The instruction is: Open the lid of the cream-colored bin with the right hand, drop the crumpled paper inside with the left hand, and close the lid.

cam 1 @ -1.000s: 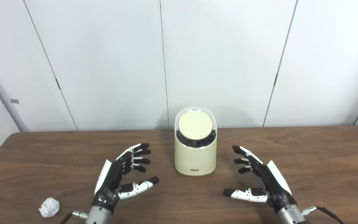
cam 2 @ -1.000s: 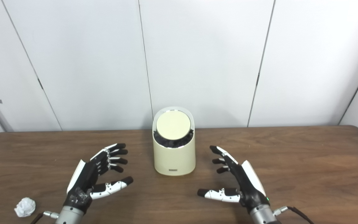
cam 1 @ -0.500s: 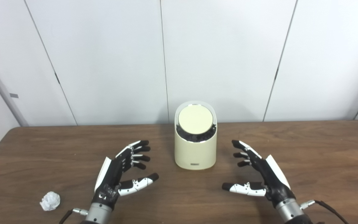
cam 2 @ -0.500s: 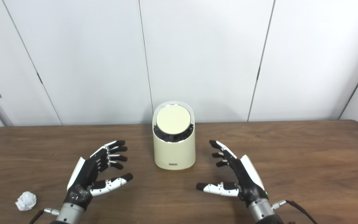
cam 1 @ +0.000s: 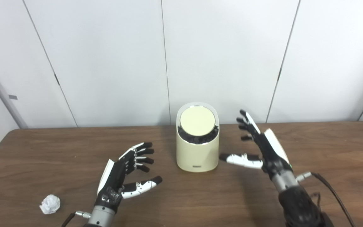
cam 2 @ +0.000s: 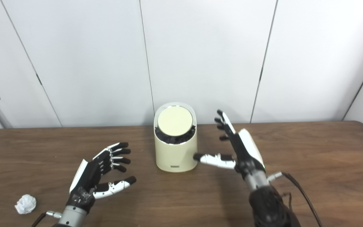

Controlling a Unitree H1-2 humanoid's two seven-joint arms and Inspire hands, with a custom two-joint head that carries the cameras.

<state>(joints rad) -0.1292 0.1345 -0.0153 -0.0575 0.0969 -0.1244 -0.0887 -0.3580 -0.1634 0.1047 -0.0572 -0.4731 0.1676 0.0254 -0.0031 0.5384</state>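
Observation:
A cream-colored bin stands at the middle of the wooden table, its round slanted lid down. My right hand is raised just right of the bin, open, fingers spread upward and thumb pointing at the bin's side without clear contact. My left hand hovers open over the table left of the bin, holding nothing. The white crumpled paper lies near the table's front left edge, well left of the left hand.
White wall panels rise right behind the table's back edge. A black cable trails from the right wrist.
My right hand has lifted and moved forward to the bin's right side, thumb now close to its wall. The left hand, paper and bin have stayed put.

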